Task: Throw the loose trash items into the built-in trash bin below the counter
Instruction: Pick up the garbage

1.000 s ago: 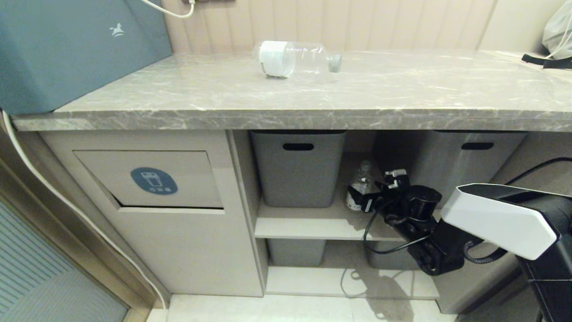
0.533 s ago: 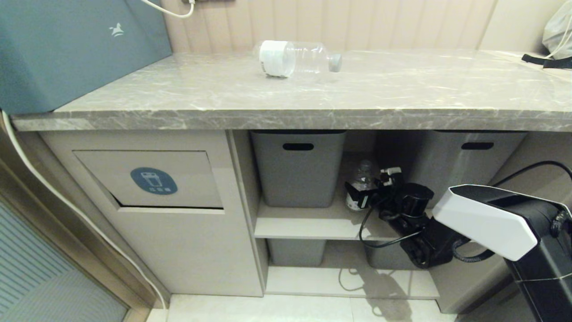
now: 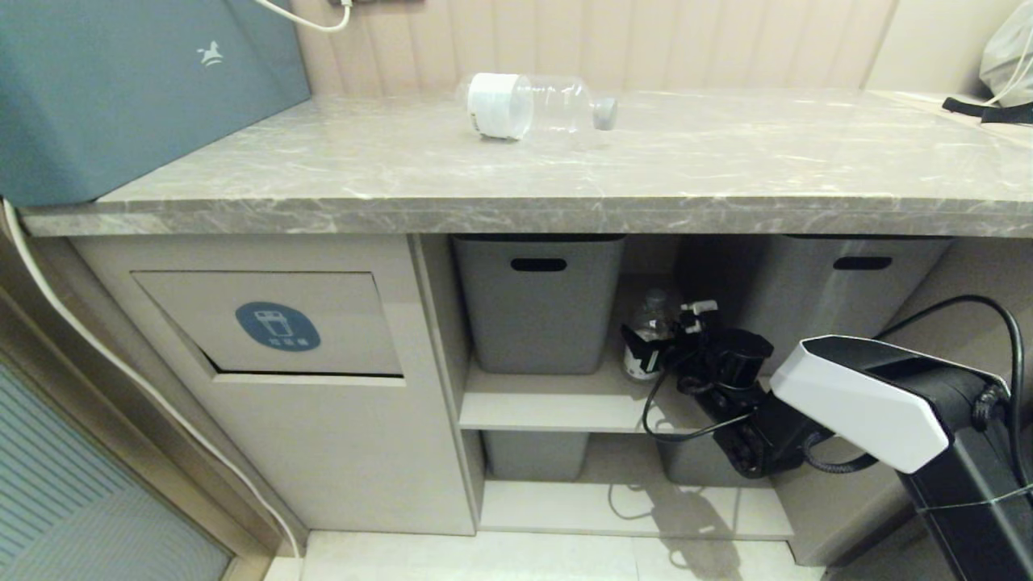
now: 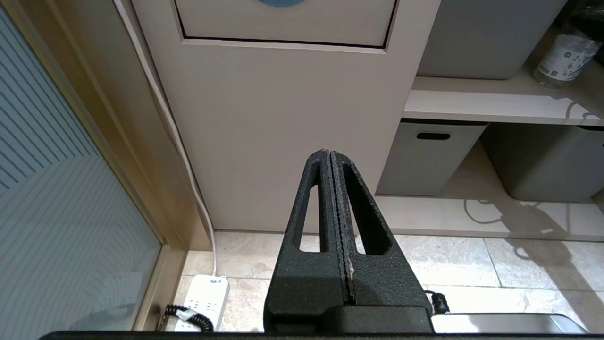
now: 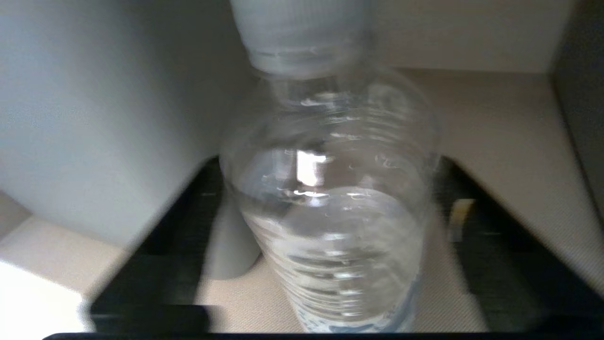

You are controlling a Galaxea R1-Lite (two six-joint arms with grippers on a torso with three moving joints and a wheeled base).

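Observation:
One clear bottle (image 3: pixel 533 105) lies on its side at the back of the grey marble counter (image 3: pixel 565 181). A second bottle (image 3: pixel 648 335) stands upright on the shelf between two grey tubs. My right gripper (image 3: pixel 666 331) is open around it, one finger on each side, and in the right wrist view this bottle (image 5: pixel 330 212) fills the space between the jaws with small gaps. The trash bin flap (image 3: pixel 274 323) with its blue sticker sits closed at the lower left. My left gripper (image 4: pixel 329 155) is shut and empty, low in front of the cabinet below the flap (image 4: pixel 283 23).
Grey tubs (image 3: pixel 539 303) (image 3: pixel 847 286) flank the shelf bottle closely, with more tubs on the shelf below. A blue-grey box (image 3: pixel 121 89) stands on the counter's left end. A white cable runs down the left wall to a power strip (image 4: pixel 205 302) on the floor.
My right arm has pushed forward and left into the shelf, so its open fingers now straddle the standing bottle. The counter bottle and the flap have not moved.

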